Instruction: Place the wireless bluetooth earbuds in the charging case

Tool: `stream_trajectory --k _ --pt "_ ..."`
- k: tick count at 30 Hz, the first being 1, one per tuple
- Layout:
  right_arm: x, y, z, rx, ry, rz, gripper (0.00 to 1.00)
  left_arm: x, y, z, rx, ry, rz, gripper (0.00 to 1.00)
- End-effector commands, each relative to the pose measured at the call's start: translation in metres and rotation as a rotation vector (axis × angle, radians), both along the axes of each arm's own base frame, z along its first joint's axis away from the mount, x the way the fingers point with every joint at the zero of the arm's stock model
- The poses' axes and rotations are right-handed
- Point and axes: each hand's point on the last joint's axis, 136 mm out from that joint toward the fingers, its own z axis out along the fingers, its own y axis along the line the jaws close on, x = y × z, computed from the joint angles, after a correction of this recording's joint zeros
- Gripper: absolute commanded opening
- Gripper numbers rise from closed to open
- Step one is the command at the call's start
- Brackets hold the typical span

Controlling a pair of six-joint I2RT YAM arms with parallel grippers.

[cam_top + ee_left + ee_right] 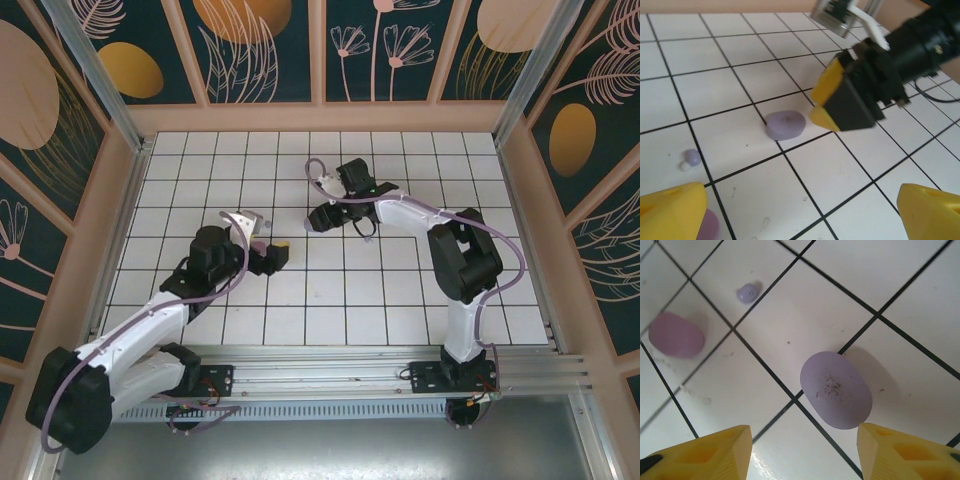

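Right pincer (805,455) is hanging released, its yellow fingers (705,452) standing wide apart with nothing between them, tips pointing down at the white tiled table (400,300). Just beyond the tips, a lilac oval case (836,389) is lying flat across a tile line. Its upper face is smooth and dusty, showing no open hollow. Apart from it, a pink oval case (676,334) is lying on its own tile, and near that a tiny purple earbud (747,292) is sitting loose. Left pincer (800,220) is hovering released and empty too, to the near left of the right one, so the lilac case is lying between the two pincers around the middle of the table.

Likely trouble from here: the pincers are working very close together, so a reach for the earbud could be bumping one into the other or shoving the case away. The earbud is tiny and rounded, so a slightly off pinch may be flicking it across the smooth tiles. The case is looking shut; if so, a bud pressed onto it would be sliding off
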Motion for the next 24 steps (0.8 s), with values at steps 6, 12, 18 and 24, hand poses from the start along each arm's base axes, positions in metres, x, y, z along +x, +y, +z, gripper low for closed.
stream_trajectory --k 6,12,18,24 --pt "-0.001 0.0 0.0 -0.092 -0.224 0.229 0.61 0.011 0.005 0.0 -0.118 0.033 -0.001 0.96" --pt "0.015 0.001 -0.018 -0.161 -0.21 0.24 0.62 0.019 0.008 -0.004 -0.108 0.041 -0.001 0.96" --pt "0.019 0.008 -0.031 -0.169 -0.186 0.279 0.62 0.029 0.007 -0.006 -0.082 0.04 -0.006 0.96" --pt "0.018 0.012 -0.037 -0.147 -0.174 0.324 0.63 0.037 0.002 -0.009 -0.077 0.053 -0.025 0.96"
